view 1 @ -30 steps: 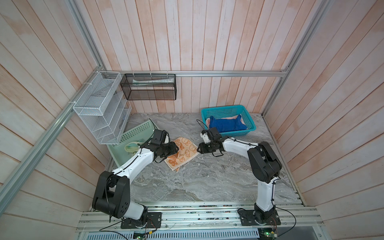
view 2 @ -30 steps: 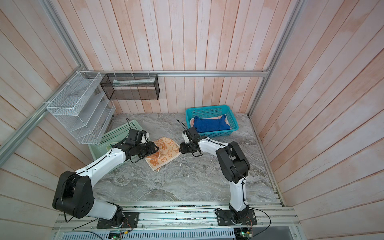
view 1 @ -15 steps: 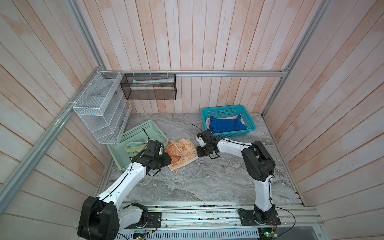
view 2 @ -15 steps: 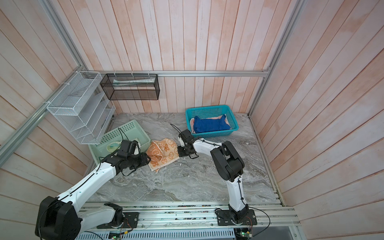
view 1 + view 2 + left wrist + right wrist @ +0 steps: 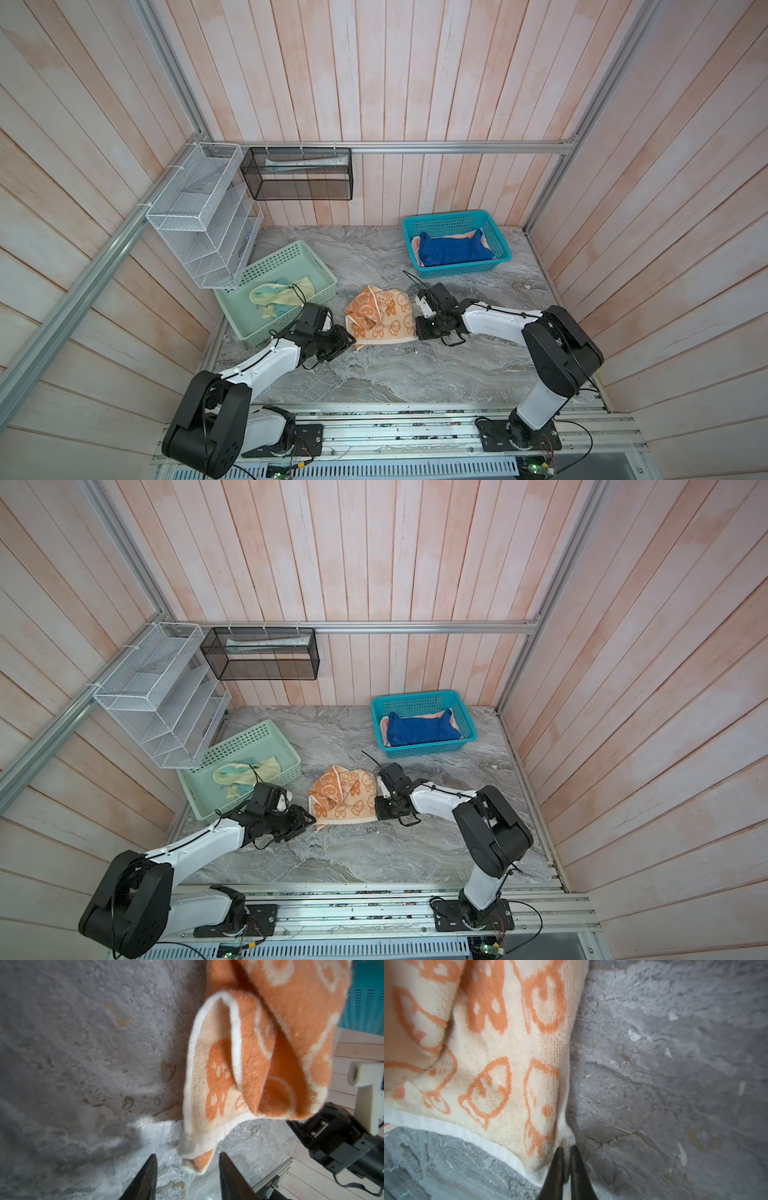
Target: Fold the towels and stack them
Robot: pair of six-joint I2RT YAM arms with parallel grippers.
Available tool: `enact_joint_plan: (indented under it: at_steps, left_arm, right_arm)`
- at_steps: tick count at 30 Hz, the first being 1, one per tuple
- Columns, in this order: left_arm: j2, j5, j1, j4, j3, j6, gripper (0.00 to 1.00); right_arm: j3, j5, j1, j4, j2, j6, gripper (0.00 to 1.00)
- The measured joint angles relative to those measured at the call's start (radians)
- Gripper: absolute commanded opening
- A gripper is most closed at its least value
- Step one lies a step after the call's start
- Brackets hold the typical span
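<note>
Orange-and-cream terry towel (image 5: 381, 319) lies rumpled, corner pinched by right tool (image 5: 566, 1150).

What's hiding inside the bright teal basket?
A blue towel lies in the teal basket on a pink towel that only peeks out. Anything beneath them is covered.

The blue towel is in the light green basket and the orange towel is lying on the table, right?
Not quite. The blue towel is in the teal basket, not the light green one. Both top views show this. The orange towel is lying on the table, just as you said.
</note>
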Motion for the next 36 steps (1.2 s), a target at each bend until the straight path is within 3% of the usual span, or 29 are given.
enact_joint_plan:
  at_steps: [2, 5, 8, 11, 21, 24, 30, 36]
  left_arm:
    - [0.015, 0.013, 0.000, 0.035, 0.000, -0.009, 0.50]
    - [0.057, 0.027, 0.000, 0.089, -0.003, -0.019, 0.45]
    - [0.104, 0.043, 0.000, 0.133, -0.009, -0.030, 0.18]
    - [0.120, 0.045, 0.000, 0.156, -0.010, -0.030, 0.00]
    - [0.042, -0.010, -0.002, 0.032, 0.119, 0.048, 0.00]
    - [0.022, -0.016, -0.005, -0.011, 0.174, 0.078, 0.13]
    - [0.017, -0.014, -0.007, -0.071, 0.198, 0.117, 0.22]
    - [0.050, 0.014, -0.011, -0.080, 0.196, 0.132, 0.34]
  right_arm:
    - [0.000, -0.011, 0.004, 0.006, -0.005, 0.009, 0.43]
    - [0.000, -0.018, 0.005, 0.009, -0.006, 0.017, 0.41]
    - [-0.005, -0.017, 0.005, 0.011, -0.006, 0.023, 0.19]
    - [-0.017, -0.019, 0.002, 0.018, -0.005, 0.033, 0.00]
    - [-0.015, 0.017, 0.002, -0.060, -0.074, 0.031, 0.00]
    - [0.007, 0.043, 0.002, -0.093, -0.141, 0.029, 0.00]
    - [0.053, 0.082, 0.000, -0.118, -0.257, 0.026, 0.00]
    - [0.021, 0.081, -0.002, -0.129, -0.278, 0.030, 0.00]
